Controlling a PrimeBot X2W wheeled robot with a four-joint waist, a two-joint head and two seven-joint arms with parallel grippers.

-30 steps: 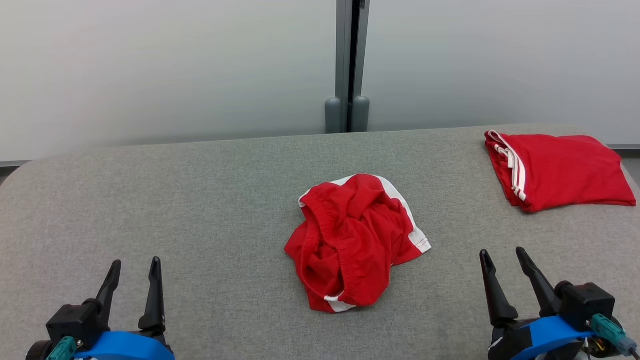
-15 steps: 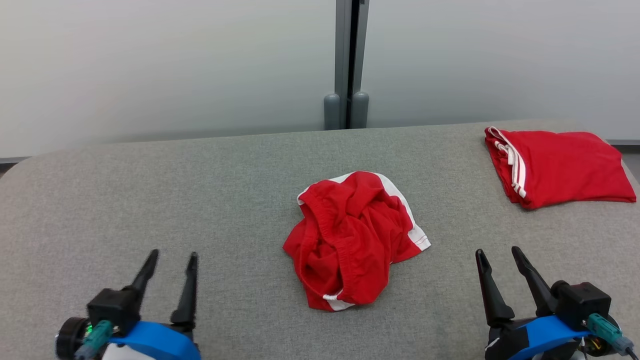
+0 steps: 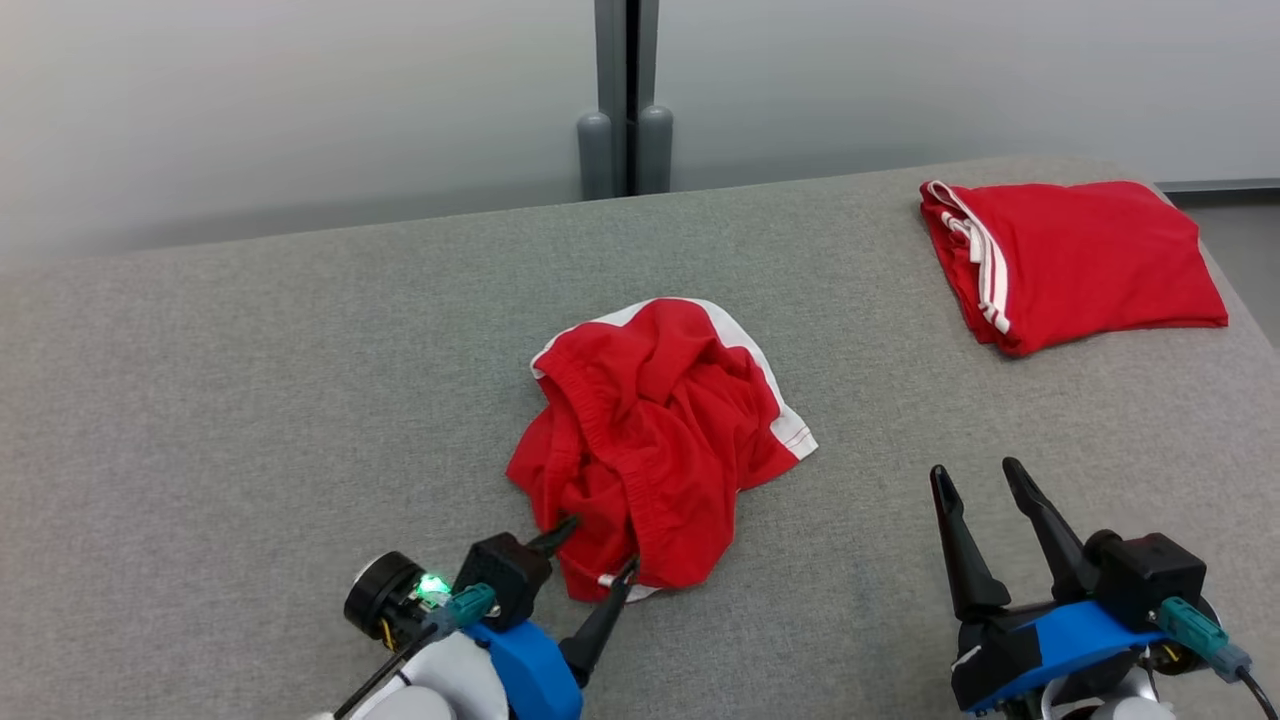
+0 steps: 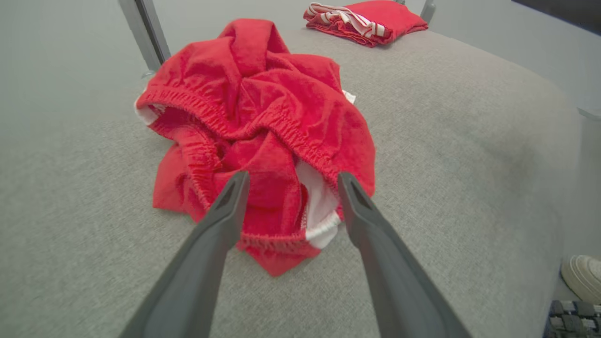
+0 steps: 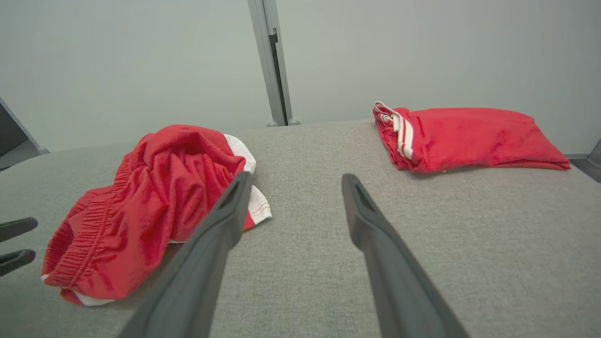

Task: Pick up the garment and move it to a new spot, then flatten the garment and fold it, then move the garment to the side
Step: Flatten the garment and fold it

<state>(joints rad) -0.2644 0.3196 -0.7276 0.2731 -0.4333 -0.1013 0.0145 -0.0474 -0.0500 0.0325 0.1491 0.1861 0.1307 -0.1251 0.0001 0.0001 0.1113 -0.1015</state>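
The garment (image 3: 650, 430) is a crumpled red heap with white panels and a gathered elastic band, lying mid-table. It also shows in the left wrist view (image 4: 263, 108) and the right wrist view (image 5: 155, 197). My left gripper (image 3: 600, 545) is open at the heap's near edge. Its fingertips stand on either side of the nearest red-and-white fold (image 4: 293, 176), with nothing gripped. The tips of that same gripper (image 5: 28, 239) appear at the left edge of the right wrist view. My right gripper (image 3: 975, 470) stands open over bare fabric to the heap's right (image 5: 296, 177).
A neatly folded red garment with white stripes (image 3: 1080, 255) lies at the table's far right corner (image 5: 469, 136). The table (image 3: 250, 400) is covered in grey fabric. A grey post (image 3: 625, 100) rises behind it. A white shoe (image 4: 582, 277) is on the floor past the table's edge.
My left gripper has swung right and forward from the lower left to the garment's near edge, still open. The head camera has shifted. The right gripper has kept its place.
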